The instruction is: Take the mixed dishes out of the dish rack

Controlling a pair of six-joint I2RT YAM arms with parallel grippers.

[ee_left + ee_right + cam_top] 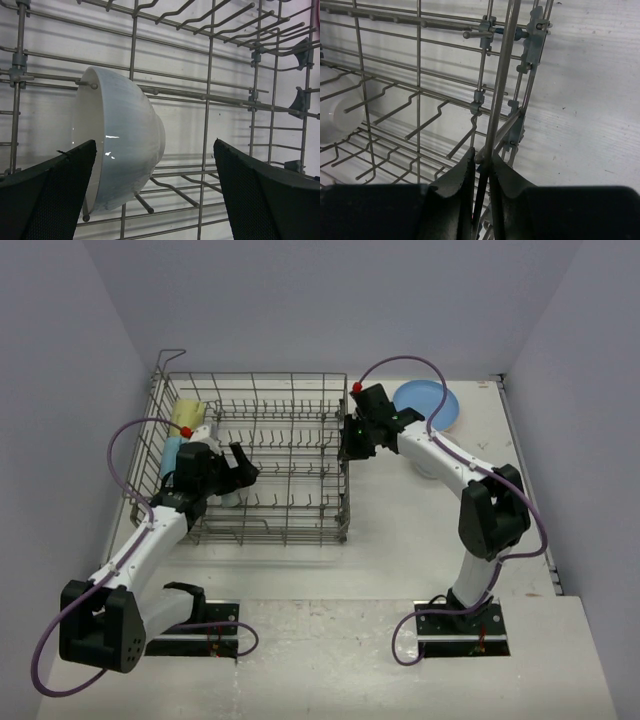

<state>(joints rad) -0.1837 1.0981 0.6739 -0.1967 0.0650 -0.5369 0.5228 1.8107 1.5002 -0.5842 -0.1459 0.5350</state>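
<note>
The grey wire dish rack (262,375) stands left of centre. My left gripper (243,466) is inside its left part, open, with a white bowl (122,145) lying on its side among the tines between the fingers (50,192), nearer the left one and not gripped. A pale yellow mug (186,415) and a light blue mug (171,455) sit at the rack's left wall. My right gripper (482,161) is at the rack's right wall, shut on the top rim wire (502,75) of the dish rack. A blue plate (428,400) lies on the table, right of the rack.
Walls close in the table on the left, back and right. A white dish (424,470) shows on the table under the right arm. Another white dish (334,120) shows through the rack's wires in the right wrist view.
</note>
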